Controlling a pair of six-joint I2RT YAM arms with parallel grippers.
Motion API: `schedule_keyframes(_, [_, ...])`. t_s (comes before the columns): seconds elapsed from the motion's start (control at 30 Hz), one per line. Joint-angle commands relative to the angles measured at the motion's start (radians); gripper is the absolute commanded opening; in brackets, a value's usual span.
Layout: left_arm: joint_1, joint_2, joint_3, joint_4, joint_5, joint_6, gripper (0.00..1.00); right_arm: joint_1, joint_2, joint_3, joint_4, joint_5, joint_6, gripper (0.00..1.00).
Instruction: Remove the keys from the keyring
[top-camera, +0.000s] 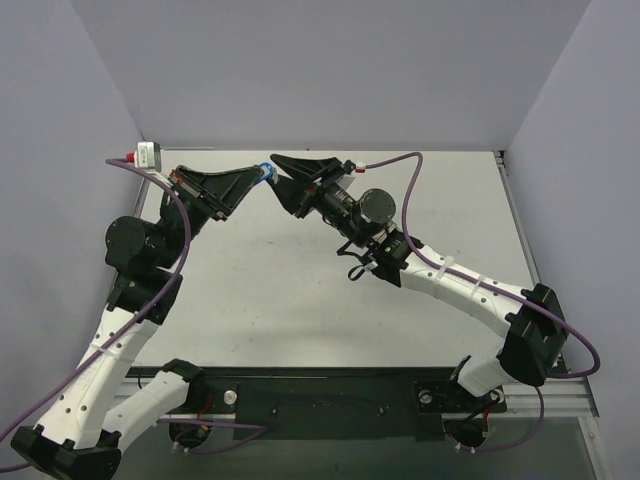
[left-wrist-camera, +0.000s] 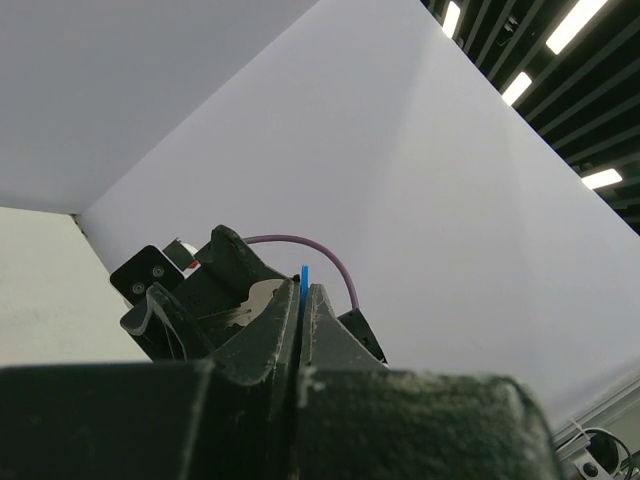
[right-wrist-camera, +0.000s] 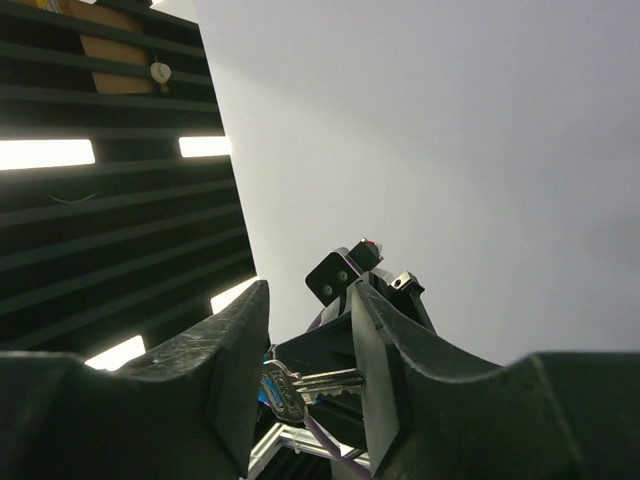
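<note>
Keys lie inside the half-open right claw (right-wrist-camera: 310, 300); left claw (left-wrist-camera: 300, 295) clamps keyring (left-wrist-camera: 304, 276).

Pale walls (top-camera: 330, 70) flank a white table (top-camera: 300, 300) under apparent ceiling lights (left-wrist-camera: 585, 22).

two end effectors (left-wrist-camera: 303, 294) (right-wrist-camera: 310, 305), at least two keys, one keyring (left-wrist-camera: 303, 272), one table (top-camera: 300, 285)

You have the left gripper (left-wrist-camera: 300, 308) pinched tight on the keyring's blue tag (left-wrist-camera: 303, 277), whose thin edge pokes up between the tips. Just beyond, the right gripper (left-wrist-camera: 248, 303) faces yours, with a purple cable (left-wrist-camera: 300, 239) arching behind it.
</note>
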Motion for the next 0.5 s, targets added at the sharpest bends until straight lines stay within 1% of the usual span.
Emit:
schedule_keyframes(0.0, [-0.002, -0.019, 0.006, 0.029, 0.000, 0.019, 0.00, 0.005, -0.040, 0.003, 0.078, 0.020, 0.412, 0.32])
schedule_keyframes(0.17, [-0.002, -0.026, 0.003, 0.006, -0.007, 0.027, 0.00, 0.004, -0.046, 0.000, 0.069, 0.019, 0.401, 0.30])
schedule_keyframes(0.4, [-0.002, -0.049, 0.009, -0.074, -0.033, 0.061, 0.00, -0.004, -0.060, -0.010, 0.058, 0.019, 0.384, 0.29])
schedule_keyframes(0.47, [-0.002, -0.060, 0.009, -0.108, -0.050, 0.073, 0.00, -0.009, -0.069, -0.018, 0.055, 0.023, 0.374, 0.25])
